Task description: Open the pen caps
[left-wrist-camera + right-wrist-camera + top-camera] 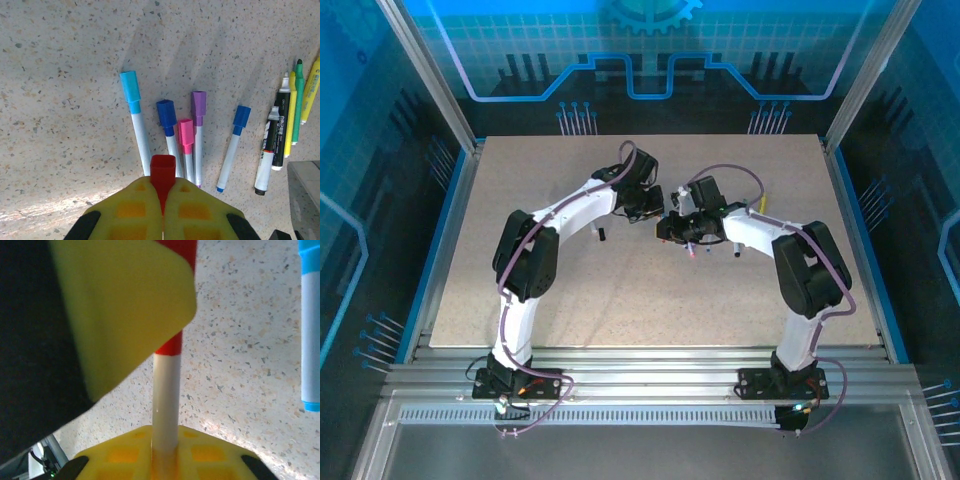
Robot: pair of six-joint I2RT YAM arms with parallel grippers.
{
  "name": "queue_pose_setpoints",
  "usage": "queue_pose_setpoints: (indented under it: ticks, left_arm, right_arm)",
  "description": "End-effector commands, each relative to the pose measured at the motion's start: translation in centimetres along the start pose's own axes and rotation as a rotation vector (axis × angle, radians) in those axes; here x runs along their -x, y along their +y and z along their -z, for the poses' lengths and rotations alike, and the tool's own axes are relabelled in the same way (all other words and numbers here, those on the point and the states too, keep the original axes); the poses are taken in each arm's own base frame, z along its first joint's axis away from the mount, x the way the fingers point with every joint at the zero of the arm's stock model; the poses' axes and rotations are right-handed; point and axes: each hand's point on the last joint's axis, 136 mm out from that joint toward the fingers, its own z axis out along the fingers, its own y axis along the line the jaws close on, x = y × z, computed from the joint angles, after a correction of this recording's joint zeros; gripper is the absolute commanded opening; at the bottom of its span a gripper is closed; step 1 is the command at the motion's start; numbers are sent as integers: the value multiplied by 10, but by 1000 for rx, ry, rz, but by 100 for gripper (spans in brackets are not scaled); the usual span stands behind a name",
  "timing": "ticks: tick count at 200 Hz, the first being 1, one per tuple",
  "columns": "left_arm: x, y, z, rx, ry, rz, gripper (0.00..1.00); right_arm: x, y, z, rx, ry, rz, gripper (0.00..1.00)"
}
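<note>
Left gripper [163,206] is shut beside red cap [163,170], right gripper [165,452] clamps its barrel [166,390].

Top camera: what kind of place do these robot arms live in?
Probably a robot lab test cell: a speckled table inside a metal frame with clear panels, the left arm and right arm bolted to rails at its edge, and marker pens laid out.

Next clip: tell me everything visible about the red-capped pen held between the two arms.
The pen has a smooth, plastic-looking white barrel and a squarish red cap. The left end effector is shut beside the red cap, and the right end effector is shut on the white barrel. The pen is held clear of the speckled table, and the cap looks still seated on the barrel.
</note>
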Motion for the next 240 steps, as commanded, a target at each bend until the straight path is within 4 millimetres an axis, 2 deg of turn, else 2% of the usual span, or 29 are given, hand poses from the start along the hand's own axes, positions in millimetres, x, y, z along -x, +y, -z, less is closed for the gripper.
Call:
queue_pose_setpoints:
  ticks: [1,16,45,52,60,120,158,179,188,207,240]
  left_arm:
    - [-7,-14,14,-48,11,-5,0]
    - [-9,-10,13,-36,11,-3,0]
    - [-7,4,14,29,-7,8,0]
    - [-6,7,15,40,-14,9,10]
    - [-5,9,16,47,-21,12,16]
    - [0,15,12,74,-22,13,19]
    - [0,18,7,86,-13,15,26]
    - [2,18,8,85,-18,15,24]
    - [3,18,8,87,-20,18,21]
    - [7,19,9,89,-29,23,0]
    - [22,28,14,125,-81,16,0]
  right_arm:
    - [7,9,-2,15,-4,12,7]
    - [7,11,-1,16,-5,14,0]
    - [4,17,4,40,-6,31,0]
    - [3,17,5,44,-6,33,0]
    - [1,18,6,50,-6,35,0]
    - [-8,30,10,83,2,55,0]
    - [-9,36,10,92,6,69,0]
    - [-10,36,9,88,14,73,0]
    - [-11,35,8,88,18,70,0]
    - [-13,35,7,87,23,72,0]
    - [-21,35,8,82,38,71,0]
